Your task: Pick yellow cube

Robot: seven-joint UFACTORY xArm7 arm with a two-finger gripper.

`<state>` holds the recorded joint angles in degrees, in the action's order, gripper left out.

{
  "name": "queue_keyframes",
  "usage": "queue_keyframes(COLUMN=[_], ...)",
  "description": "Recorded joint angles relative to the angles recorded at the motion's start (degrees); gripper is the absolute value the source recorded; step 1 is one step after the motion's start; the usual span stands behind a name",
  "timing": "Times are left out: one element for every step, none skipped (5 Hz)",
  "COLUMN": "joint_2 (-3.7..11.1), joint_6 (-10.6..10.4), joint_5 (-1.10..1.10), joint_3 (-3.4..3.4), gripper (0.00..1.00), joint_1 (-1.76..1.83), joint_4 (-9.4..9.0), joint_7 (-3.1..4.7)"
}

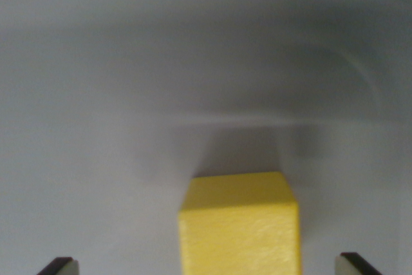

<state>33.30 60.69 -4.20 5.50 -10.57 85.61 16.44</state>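
Fingers (61, 265): two dark tips with pale inner faces, poking in at the bottom corners of the wrist view, one at the view's left and one at the view's right. Spread wide apart, nothing between them but the cube, and neither tip touching it. Clear gaps show on both sides, so they grip nothing at present.

Yellow cube (239, 230): one item, bright yellow, faintly grained top face, smooth side face. Sits on the worktop at the bottom centre of the view, squarely in the space between the two tips, a little nearer the tip on the view's right. Its lower part runs off the bottom edge, so its top face cannot be seen whole. One flat face is turned toward the camera, which would leave its side faces turned toward the fingers' inner faces; a tidy line-up for a squeeze, by my reckoning.

Worktop (96, 159): plain pale grey, blurred and featureless, with a soft shadow behind the cube and a faint curved mark toward the upper right of the view. No other items visible.

Status, as a judgement: fingers placed astride the cube ready for closing; grasp not yet made. Whether the tips are low enough to catch the sides cannot be told.
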Motion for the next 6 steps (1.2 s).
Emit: queue_keyframes(joint_2=[1.65, 1.65, 2.87, 2.87, 3.77, 3.77], joint_6=[-1.5, -1.5, -2.6, -2.6, -3.4, -3.4], joint_5=[-0.16, -0.16, -0.28, -0.28, -0.37, -0.37], joint_3=[0.33, 0.33, 0.58, 0.58, 0.76, 0.76], gripper=[0.00, 0.00, 0.00, 0.00, 0.00, 0.00], joint_1=[-0.63, -0.63, -1.10, -1.10, -1.45, -1.45], joint_4=[-0.16, -0.16, -0.29, -0.29, -0.38, -0.38], joint_7=[0.79, 0.79, 1.38, 1.38, 1.80, 1.80])
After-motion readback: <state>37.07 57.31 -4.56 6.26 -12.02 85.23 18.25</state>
